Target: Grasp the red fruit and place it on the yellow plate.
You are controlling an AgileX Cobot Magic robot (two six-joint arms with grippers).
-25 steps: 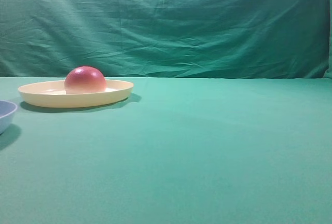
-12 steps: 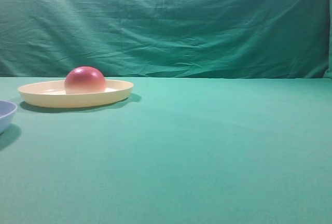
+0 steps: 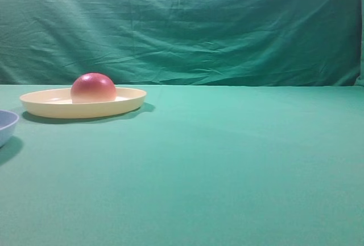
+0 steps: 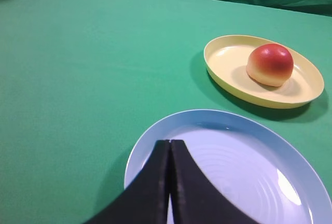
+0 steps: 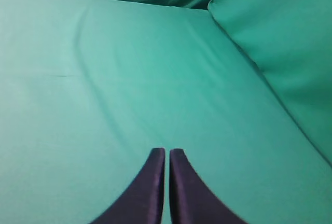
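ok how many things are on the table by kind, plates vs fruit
plates: 2, the yellow plate and the light blue plate
fruit: 1, the red fruit, lying on the yellow plate
total: 3

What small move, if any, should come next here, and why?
Probably none beyond holding still: the red fruit already sits on the yellow plate, and both the left gripper and right gripper are shut and empty, well clear of it.
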